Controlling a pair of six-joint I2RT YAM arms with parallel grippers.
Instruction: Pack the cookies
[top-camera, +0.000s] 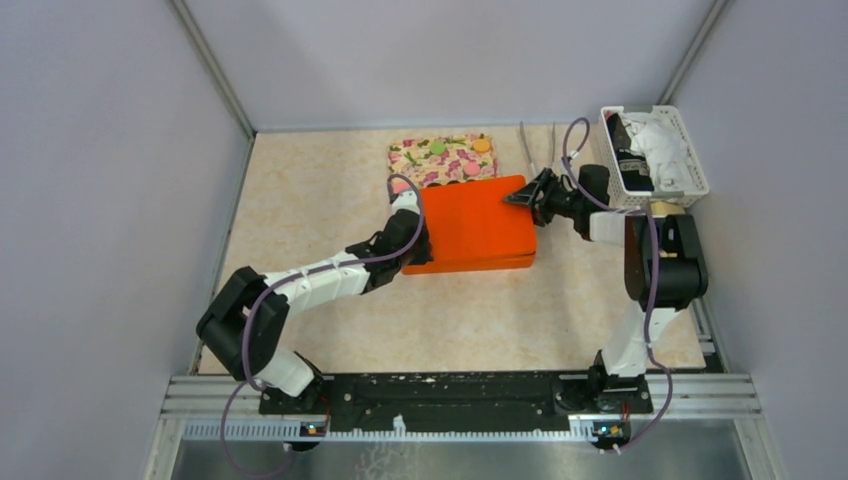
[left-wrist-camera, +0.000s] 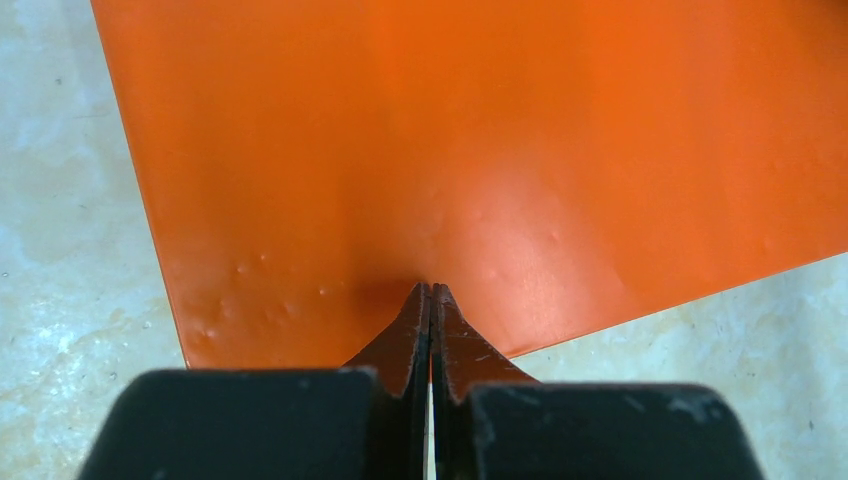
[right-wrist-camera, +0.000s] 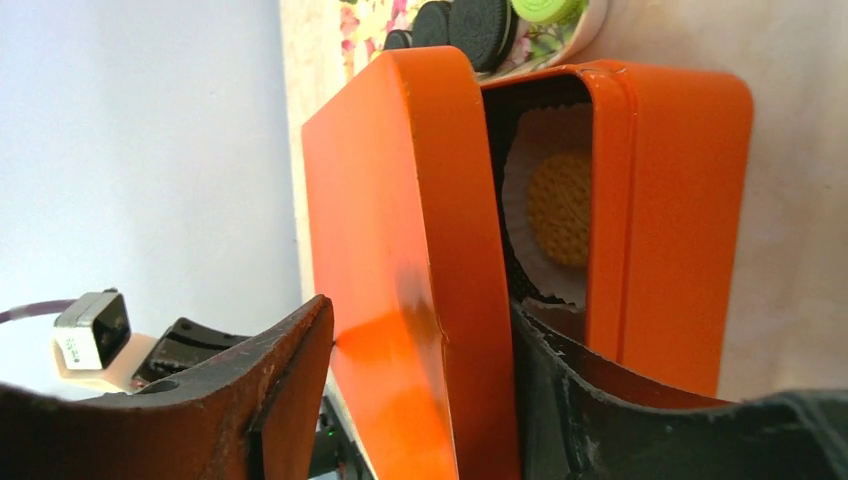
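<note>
An orange tin lid (top-camera: 470, 225) lies tilted over its orange base (right-wrist-camera: 670, 200). My right gripper (top-camera: 522, 197) is open around the lid's far right corner, one finger on top and one under the rim (right-wrist-camera: 420, 320). Inside the base, a golden cookie (right-wrist-camera: 560, 208) lies in a white paper cup (right-wrist-camera: 518, 150). My left gripper (top-camera: 415, 250) is shut, and its tips (left-wrist-camera: 431, 288) rest on the lid's top (left-wrist-camera: 480, 150) near its left edge. More cookies (top-camera: 437, 147) in green, orange, pink and black lie on the floral board (top-camera: 420, 160) behind the tin; they also show in the right wrist view (right-wrist-camera: 470, 25).
A white basket (top-camera: 690, 150) holding white cloth and a dark item stands at the far right corner. Two thin grey rods (top-camera: 525, 148) lie beside the board. Grey walls close in the table on three sides.
</note>
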